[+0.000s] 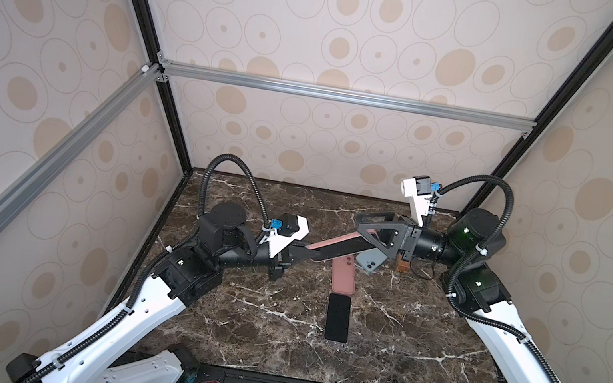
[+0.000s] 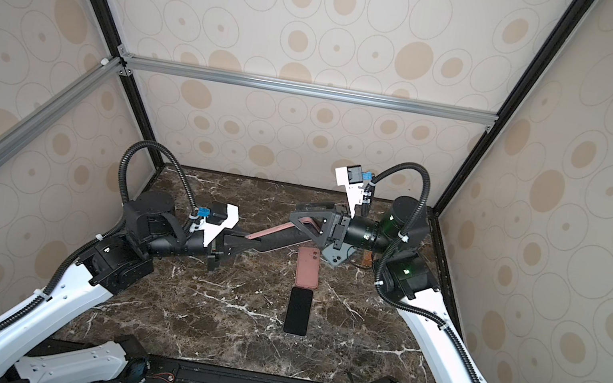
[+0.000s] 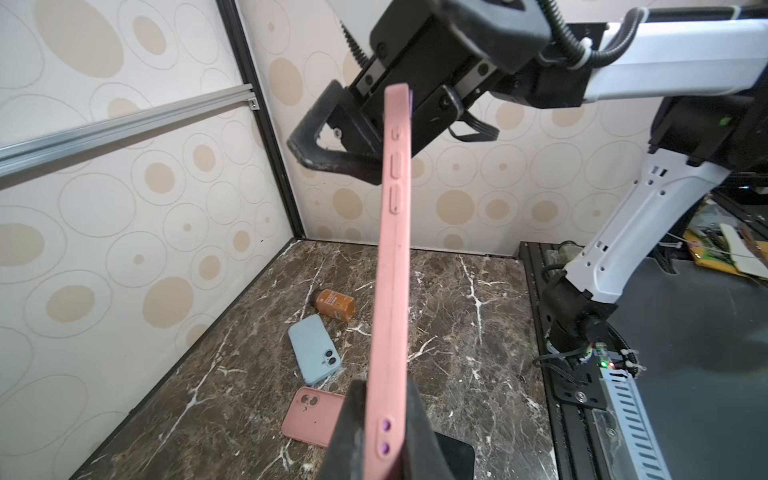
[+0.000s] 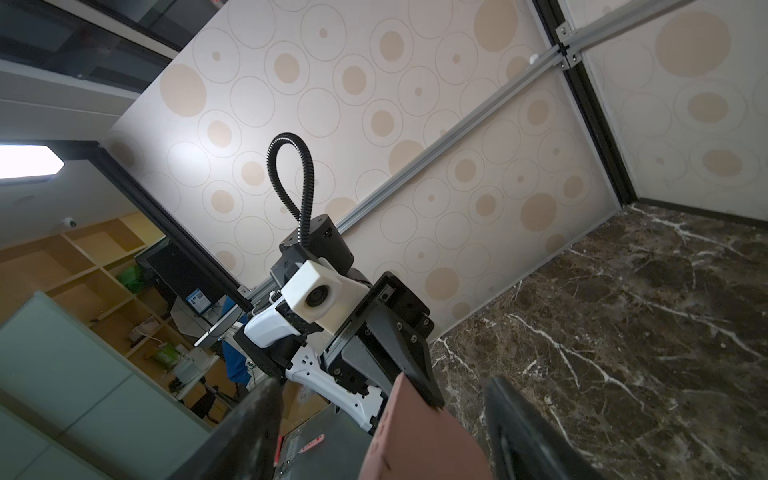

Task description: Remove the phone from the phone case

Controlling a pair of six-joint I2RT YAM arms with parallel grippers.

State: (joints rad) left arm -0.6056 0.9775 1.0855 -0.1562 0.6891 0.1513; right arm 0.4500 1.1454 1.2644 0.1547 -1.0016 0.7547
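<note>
A pink phone case (image 1: 329, 243) with a dark-screened phone in it hangs in the air over the middle of the marble table, seen in both top views. My left gripper (image 1: 307, 249) is shut on its near end, and its fingers (image 3: 353, 415) press both flat faces of the case (image 3: 390, 270). Purple shows through two small holes in the case's edge. My right gripper (image 1: 361, 220) is open around the far end. In the right wrist view the case (image 4: 419, 440) lies between the fingers (image 4: 257, 415) with a gap on each side.
Below the held case lie a second pink case (image 1: 344, 277), back up, a blue-cased phone (image 1: 370, 263) and a bare black phone (image 1: 338, 318). A brown bottle (image 1: 402, 264) lies under the right wrist. Patterned walls close in three sides of the table (image 1: 271, 342).
</note>
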